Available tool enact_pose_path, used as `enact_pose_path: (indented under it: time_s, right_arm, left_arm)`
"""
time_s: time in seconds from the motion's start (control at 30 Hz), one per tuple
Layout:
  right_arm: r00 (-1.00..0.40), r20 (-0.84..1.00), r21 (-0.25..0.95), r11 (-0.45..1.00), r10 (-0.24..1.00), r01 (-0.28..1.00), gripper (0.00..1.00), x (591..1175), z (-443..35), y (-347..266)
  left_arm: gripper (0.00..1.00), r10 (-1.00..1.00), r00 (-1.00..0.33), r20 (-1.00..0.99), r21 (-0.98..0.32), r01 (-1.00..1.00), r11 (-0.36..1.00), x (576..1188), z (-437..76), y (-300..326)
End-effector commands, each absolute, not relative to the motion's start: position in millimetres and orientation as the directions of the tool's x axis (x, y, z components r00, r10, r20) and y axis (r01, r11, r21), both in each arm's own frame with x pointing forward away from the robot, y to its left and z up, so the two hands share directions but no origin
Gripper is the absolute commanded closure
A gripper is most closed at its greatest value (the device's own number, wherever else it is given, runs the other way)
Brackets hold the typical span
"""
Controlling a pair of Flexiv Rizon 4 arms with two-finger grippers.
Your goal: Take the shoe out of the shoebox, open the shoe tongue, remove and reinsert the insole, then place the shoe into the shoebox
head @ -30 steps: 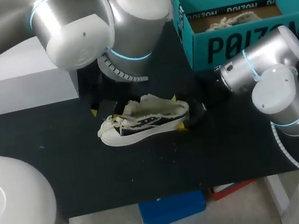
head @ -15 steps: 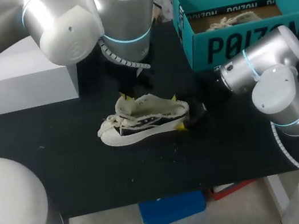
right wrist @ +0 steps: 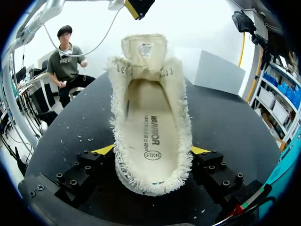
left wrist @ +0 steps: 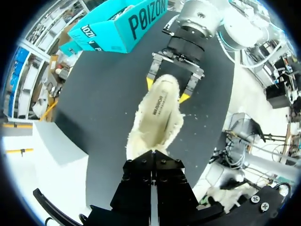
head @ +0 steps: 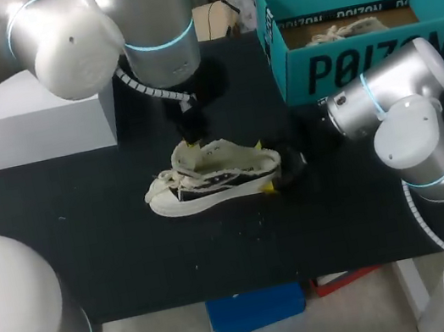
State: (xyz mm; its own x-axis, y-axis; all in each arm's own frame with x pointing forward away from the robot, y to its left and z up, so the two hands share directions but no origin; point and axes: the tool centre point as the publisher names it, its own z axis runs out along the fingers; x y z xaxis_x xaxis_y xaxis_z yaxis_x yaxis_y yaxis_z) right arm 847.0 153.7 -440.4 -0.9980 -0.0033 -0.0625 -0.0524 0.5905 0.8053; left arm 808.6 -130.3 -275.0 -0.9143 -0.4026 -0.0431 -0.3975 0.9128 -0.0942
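One teal shoebox (head: 359,64), one frayed cream shoe (head: 215,176), heel (right wrist: 150,181) clamped between right gripper (right wrist: 151,149) fingers (right wrist: 104,149), left gripper (head: 191,140) over upright tongue (right wrist: 143,49), grip unclear.

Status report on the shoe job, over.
Right gripper shut on the shoe at its heel. Left gripper shut, just above the raised tongue. Insole in. Shoebox open, apart.

There is one cream and black cloth shoe with frayed edges (head: 211,176). It has one cream insole (right wrist: 150,127) inside. There is one teal cardboard shoebox (head: 359,64). In it is one pale thing with laces (head: 344,27), mostly hidden. There is one plain white box (head: 25,123) and one black counter (head: 135,259). There are two silver robot arms, one left arm (head: 70,38) and one right arm (head: 403,117).
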Motion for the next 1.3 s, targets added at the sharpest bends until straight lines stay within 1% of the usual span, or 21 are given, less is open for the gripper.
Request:
enact_pose_path:
  time_s: [0.03,0.07,0.13,0.2,0.27,0.6,0.7,0.9,1.3]
  right_arm:
    - [-0.998,-0.061,0.805,0.591,-0.003,-0.051,1.0,848.7,-441.5,152.4]
    - [-0.998,-0.061,0.805,0.591,-0.003,-0.051,1.0,848.7,-441.5,152.4]
    - [-0.998,-0.061,0.805,0.591,-0.003,-0.051,1.0,848.7,-441.5,152.4]
    - [-0.998,-0.061,0.805,0.591,-0.003,-0.051,1.0,848.7,-441.5,152.4]
    - [-0.998,-0.061,0.805,0.591,-0.003,-0.051,1.0,848.7,-441.5,152.4]
    - [-0.998,-0.061,0.805,0.591,-0.003,-0.051,1.0,848.7,-441.5,152.4]
    - [-0.998,-0.061,0.805,0.591,-0.003,-0.051,1.0,848.7,-441.5,152.4]
    - [-0.998,-0.061,0.805,0.591,-0.003,-0.051,1.0,848.7,-441.5,152.4]
    - [-0.998,-0.061,0.805,0.591,-0.003,-0.051,1.0,848.7,-441.5,152.4]
  left_arm:
    - [1.0,0.102,-0.967,0.235,-0.318,0.023,0.948,813.8,-284.4,-121.3]
    - [1.0,0.1,-0.968,0.231,-0.307,0.025,0.951,815.1,-285.3,-120.9]
    - [1.0,0.137,-0.955,0.262,-0.338,0.042,0.94,817.1,-286.5,-121.6]
    - [1.0,0.145,-0.952,0.269,-0.318,0.055,0.946,819.7,-288.6,-123.7]
    - [1.0,0.168,-0.942,0.291,-0.338,0.063,0.939,821.4,-289.6,-126.9]
    - [1.0,0.207,-0.92,0.333,-0.256,0.124,0.959,831.8,-294.1,-146.1]
    - [1.0,0.196,-0.918,0.344,-0.221,0.123,0.967,832.6,-296.7,-151.0]
    - [1.0,0.182,-0.918,0.352,-0.212,0.111,0.971,830.9,-303.9,-158.2]
    - [1.0,0.138,-0.916,0.378,-0.21,0.06,0.976,836.4,-336.6,-166.8]
